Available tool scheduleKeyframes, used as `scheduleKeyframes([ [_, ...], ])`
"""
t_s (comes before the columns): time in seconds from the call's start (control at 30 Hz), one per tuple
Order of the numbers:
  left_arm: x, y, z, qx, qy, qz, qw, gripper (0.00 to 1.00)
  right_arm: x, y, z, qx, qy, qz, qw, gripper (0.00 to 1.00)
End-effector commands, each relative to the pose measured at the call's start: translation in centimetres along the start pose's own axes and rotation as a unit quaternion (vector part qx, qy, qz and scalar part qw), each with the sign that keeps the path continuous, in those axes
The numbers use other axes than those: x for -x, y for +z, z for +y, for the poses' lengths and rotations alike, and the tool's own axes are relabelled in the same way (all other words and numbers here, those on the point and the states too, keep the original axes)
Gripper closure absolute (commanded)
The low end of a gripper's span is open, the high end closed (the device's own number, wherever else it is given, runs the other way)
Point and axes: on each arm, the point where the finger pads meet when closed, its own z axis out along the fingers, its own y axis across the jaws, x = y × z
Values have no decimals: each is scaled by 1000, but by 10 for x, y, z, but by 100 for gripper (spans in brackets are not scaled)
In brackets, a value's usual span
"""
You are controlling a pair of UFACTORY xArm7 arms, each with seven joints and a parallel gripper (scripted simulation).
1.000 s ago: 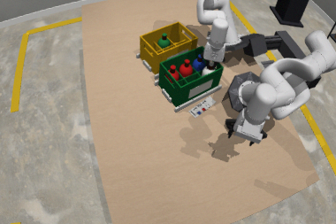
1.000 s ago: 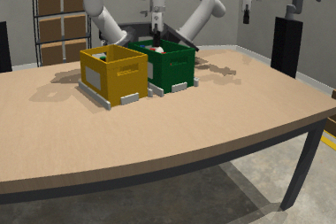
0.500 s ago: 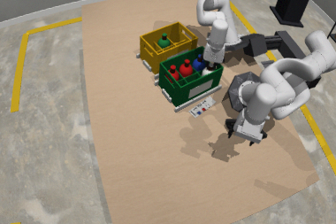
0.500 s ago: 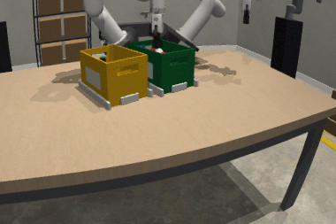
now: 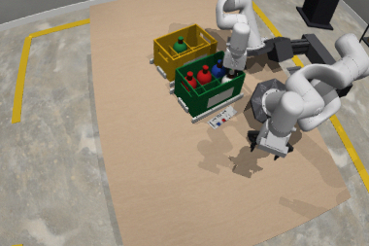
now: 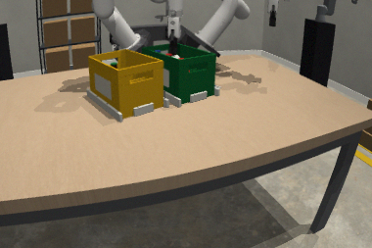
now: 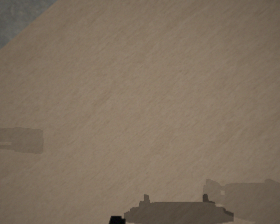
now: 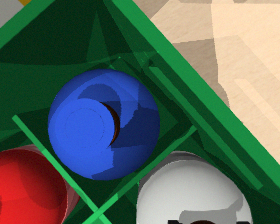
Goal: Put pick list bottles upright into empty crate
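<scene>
Right pincer (image 5: 232, 72) (image 6: 173, 48) (image 8: 204, 221) was clamped on the white bottle's neck. White bottle (image 5: 227, 81) (image 6: 176, 57) (image 8: 191, 185) was directly below it, long axis about vertical, in the green crate (image 5: 194, 101) (image 6: 196, 77) (image 8: 201, 88), in the compartment beside the blue bottle (image 5: 218, 71) (image 6: 158, 51) (image 8: 106, 125). Couldn't tell if its base had touched down. My read: placement nearly done, next was open, then straight up, keeping clear of the thin divider. Left pincer (image 5: 265, 153) (image 6: 272, 19) (image 7: 117, 220) stood wide apart, well away near the surface's (image 5: 146, 172) (image 6: 220, 129) (image 7: 141, 100) (image 8: 261, 30) robot-side edge; right arm was nearer. Bottles had smooth, glossy domed shoulders; crates were hard, straight-walled boxes, surface fine wood grain. Green bottle (image 5: 180, 47) (image 6: 114, 64) stood in the yellow crate (image 5: 162, 62) (image 6: 142, 92) (image 8: 24, 2). Pick list (image 5: 222, 117) counts were too small to read.
</scene>
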Motion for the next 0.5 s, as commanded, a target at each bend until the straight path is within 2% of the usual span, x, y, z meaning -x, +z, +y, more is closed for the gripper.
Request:
scheduleKeyframes([
  [0.0, -1, -1, 0, 1, 0, 1, 1000, 0, 2, 0, 0, 0, 0, -2, 1000, 100],
  [0.37, -1, -1, 0, 1, 0, 1, 1000, 0, 2, 1, 0, 0, 0, -2, 1000, 100],
  [0.4, -1, -1, 0, 1, 0, 1, 1000, 0, 2, 5, 0, 0, 0, -2, 1000, 35],
  [0.47, -1, -1, 0, 1, 0, 1, 1000, 0, 2, 5, 0, 0, 0, -2, 1000, 35],
])
